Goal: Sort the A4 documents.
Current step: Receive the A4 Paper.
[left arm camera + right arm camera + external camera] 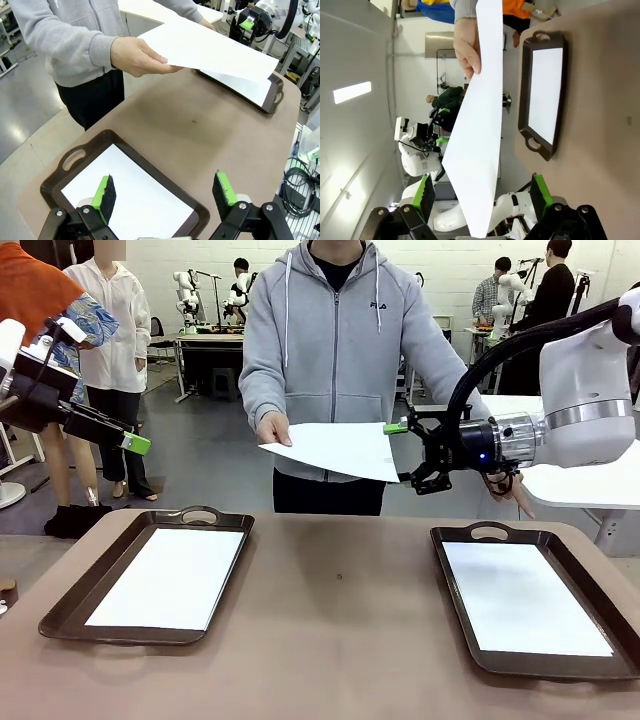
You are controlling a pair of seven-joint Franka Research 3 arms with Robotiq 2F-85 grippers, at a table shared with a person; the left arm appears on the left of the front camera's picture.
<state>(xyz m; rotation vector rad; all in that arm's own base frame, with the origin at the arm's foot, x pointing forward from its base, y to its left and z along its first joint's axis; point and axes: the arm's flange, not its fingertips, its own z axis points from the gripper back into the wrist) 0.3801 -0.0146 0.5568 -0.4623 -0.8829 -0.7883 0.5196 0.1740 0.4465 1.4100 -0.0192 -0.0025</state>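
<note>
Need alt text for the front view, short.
A person's hand holds out a white A4 sheet above the table, with the open right gripper at the sheet's far edge. Two dark trays, left and right, each hold paper; the left gripper hangs open at left.

The right arm enters from the right side, wrist horizontal, forearm extended toward the middle. The right claw (408, 452) points sideways, jaws spread wide, one green-padded finger above and one below the free edge of the sheet (335, 448) the person's hand (272, 428) holds out; no pad contact is visible. The left arm is raised at the left side. The left claw (128, 438) angles downward with jaws spread wide, gripping nothing, well apart from the right claw.
</note>
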